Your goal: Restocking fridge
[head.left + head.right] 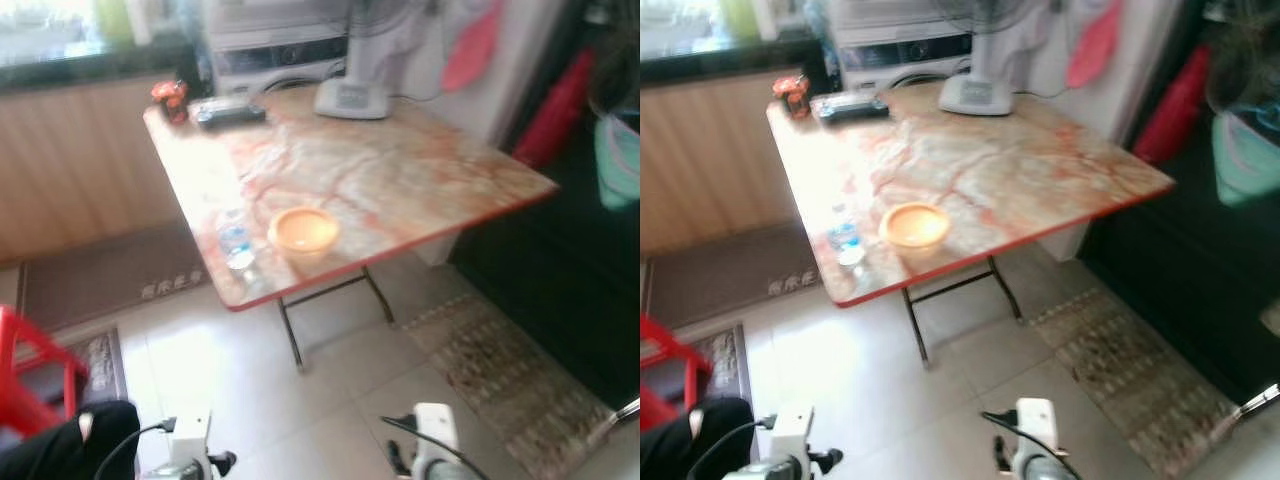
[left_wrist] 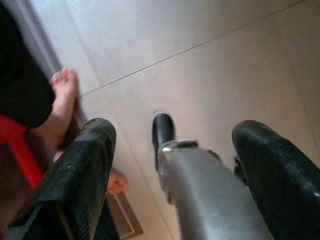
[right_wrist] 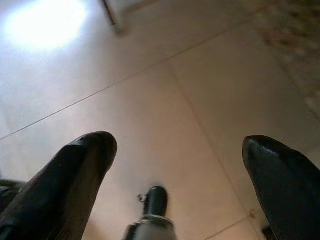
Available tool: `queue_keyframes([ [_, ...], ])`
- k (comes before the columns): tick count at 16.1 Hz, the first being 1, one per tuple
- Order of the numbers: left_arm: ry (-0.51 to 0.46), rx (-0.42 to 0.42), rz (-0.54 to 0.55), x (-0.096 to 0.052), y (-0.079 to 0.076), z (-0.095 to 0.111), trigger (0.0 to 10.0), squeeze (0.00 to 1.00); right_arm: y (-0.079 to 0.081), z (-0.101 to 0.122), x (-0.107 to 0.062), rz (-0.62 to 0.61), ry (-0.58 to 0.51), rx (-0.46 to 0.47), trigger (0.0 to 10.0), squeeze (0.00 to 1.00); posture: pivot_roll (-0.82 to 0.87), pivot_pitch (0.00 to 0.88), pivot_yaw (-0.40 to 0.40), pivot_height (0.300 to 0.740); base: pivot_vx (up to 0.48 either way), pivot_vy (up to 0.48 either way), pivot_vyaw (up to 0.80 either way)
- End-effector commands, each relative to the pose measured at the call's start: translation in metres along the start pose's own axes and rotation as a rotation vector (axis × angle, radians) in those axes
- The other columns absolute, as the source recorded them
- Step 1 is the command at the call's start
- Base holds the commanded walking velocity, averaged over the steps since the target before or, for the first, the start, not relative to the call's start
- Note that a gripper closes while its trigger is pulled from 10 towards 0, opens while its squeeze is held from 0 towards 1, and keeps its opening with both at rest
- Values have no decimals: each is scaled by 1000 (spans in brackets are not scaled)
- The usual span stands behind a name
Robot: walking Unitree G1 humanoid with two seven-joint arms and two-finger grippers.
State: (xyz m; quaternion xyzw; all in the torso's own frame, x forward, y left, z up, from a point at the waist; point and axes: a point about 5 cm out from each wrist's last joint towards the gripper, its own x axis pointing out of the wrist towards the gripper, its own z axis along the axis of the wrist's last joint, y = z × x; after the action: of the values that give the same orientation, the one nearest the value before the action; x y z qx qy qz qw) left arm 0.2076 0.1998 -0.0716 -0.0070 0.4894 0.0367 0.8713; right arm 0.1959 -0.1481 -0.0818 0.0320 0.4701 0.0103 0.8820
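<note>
Marble-patterned and edged in red, the folding table (image 1: pixel 400 180) stands ahead of the robot on pale floor tiles (image 1: pixel 330 400), and the likely things to restock sit at its near left corner: a small clear water bottle (image 1: pixel 236 243) with a blue label, standing upright near the edge, and just to its right an orange plastic bowl (image 1: pixel 303 231), upright and apparently empty. At the far side of the table are an orange-and-black boxy device, a dark flat device (image 1: pixel 230 112) and the white base of a fan (image 1: pixel 352 98). Both arms hang low: the left gripper (image 2: pixel 175 165) has its two black fingers spread wide over bare tile with nothing between them, and the right gripper (image 3: pixel 180 165) is likewise wide open and empty. A person's bare foot (image 2: pixel 62 97) shows beside the left gripper, next to a red chair (image 1: pixel 30 375). The main risk, as I judge it, is the bottle: so close to the edge, a clumsy nudge could knock it off the table. It is clear and blurred, so its outline is hard to read, and it looks smooth and slippery to pinch. Stepping forward could also bring the left arm against the person's foot or the chair.
</note>
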Motion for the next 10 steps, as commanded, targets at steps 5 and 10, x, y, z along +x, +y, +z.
queue_keyframes([
  [5, 11, -7, 6, 0, 1, -2, 10000, 0, 1, 5, 1, 23, -12, -45, 10000, 0, 47, 0, -46, 740, 260, 0, 286],
  [10, -12, 16, 28, 0, 2, 1, 10000, 0, 1, 5, 1, 18, -12, -4, 10000, 0, 51, 0, -47, 740, 103, 0, 280],
])
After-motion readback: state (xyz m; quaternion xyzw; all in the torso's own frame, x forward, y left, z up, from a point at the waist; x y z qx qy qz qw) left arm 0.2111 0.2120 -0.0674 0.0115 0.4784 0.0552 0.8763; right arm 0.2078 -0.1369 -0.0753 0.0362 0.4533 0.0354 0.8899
